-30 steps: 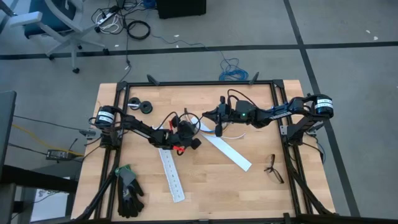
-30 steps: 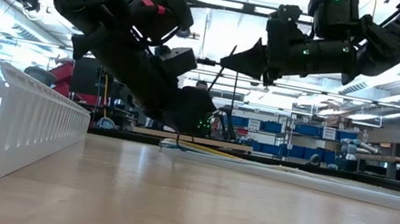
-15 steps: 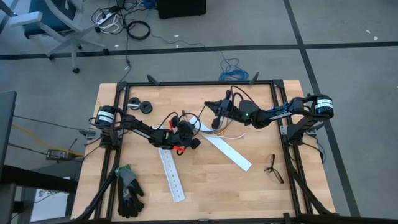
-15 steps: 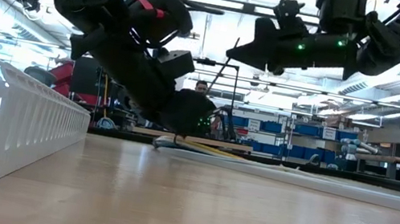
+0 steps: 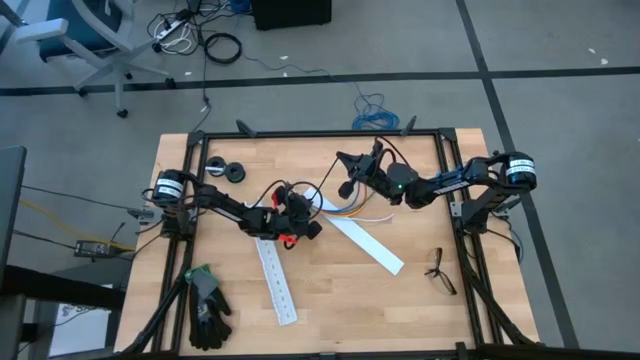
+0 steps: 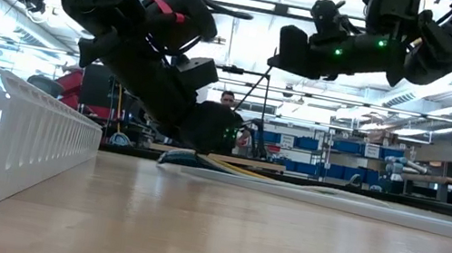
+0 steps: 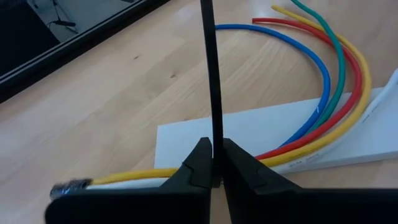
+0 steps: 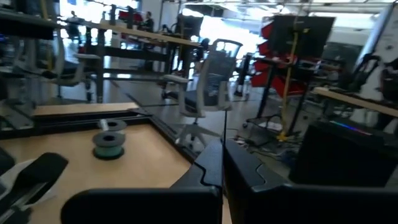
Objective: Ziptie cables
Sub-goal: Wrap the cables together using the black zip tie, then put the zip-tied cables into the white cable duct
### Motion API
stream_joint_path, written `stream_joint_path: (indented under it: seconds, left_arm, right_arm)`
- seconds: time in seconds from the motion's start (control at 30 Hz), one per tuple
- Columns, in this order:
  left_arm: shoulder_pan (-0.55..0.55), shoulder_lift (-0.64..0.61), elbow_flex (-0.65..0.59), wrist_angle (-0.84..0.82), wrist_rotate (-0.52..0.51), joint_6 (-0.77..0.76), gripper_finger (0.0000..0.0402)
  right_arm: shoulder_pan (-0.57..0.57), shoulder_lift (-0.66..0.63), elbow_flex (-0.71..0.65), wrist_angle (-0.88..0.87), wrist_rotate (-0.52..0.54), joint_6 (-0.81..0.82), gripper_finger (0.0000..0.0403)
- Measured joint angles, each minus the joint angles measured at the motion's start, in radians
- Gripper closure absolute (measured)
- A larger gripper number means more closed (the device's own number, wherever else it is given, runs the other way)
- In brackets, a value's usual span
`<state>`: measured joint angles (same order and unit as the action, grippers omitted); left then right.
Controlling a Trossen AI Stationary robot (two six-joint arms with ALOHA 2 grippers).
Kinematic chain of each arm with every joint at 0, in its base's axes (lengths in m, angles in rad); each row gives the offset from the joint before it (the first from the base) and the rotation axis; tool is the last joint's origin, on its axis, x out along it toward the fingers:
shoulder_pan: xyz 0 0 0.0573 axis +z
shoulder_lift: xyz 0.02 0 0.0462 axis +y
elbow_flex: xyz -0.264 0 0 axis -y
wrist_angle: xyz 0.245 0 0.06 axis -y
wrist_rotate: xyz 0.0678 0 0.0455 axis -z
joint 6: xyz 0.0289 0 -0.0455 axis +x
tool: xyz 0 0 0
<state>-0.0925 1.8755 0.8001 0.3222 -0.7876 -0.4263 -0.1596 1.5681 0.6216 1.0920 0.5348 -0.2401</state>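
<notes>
Black and very thin, the ziptie [image 7: 210, 81] stands between the tips of the left gripper [image 7: 212, 163], which are pressed together on its lower end, so the strip runs straight up from them in the left wrist view. This gripper [image 5: 305, 215] hangs low over the middle of the wooden table [image 5: 400, 310]. Under it lie the cables [image 7: 323, 106]: yellow, red, green and blue wires in one loose curve, partly resting on a flat white plastic strip [image 7: 249, 137]. In the high view they lie just to the right of the left gripper [image 5: 345, 211].

The right gripper [image 5: 347, 163] is lifted above the table, near the far edge and apart from the cables. Its fingers are pressed together on a thin dark line [image 8: 223, 134]; I judge this is the other end of the ziptie.

The ziptie seems light, smooth and springy, so it can slip or twist; I think a hold close to each end is best. The wires look soft and light and they will spread easily, so the loop should close around the middle of the curve.
</notes>
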Motion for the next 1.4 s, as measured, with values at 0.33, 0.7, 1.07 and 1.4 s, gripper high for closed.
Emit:
stream_joint_path:
  seconds: [0.33, 0.7, 1.07, 1.4]
  left_arm:
    - [-0.002, 0.004, -0.006, 0.027, 0.02, 0.001, 0.0344]
    - [0.0, 0.003, -0.005, 0.052, 0.034, -0.03, 0.0238]
    - [0.037, -0.041, -0.003, 0.058, 0.029, 0.082, 0.0207]
    - [0.154, -0.051, -0.002, 0.06, -0.028, 0.266, 0.0207]
  right_arm:
    - [0.002, -0.004, 0.002, -0.089, -0.061, 0.009, 0.0403]
    - [0.006, -0.004, 0.002, -0.229, -0.184, 0.108, 0.038]
    - [-0.017, -0.003, 0.002, -0.23, -0.133, -0.001, 0.0333]
    - [-0.076, -0.002, 0.002, -0.23, -0.131, -0.007, 0.0326]
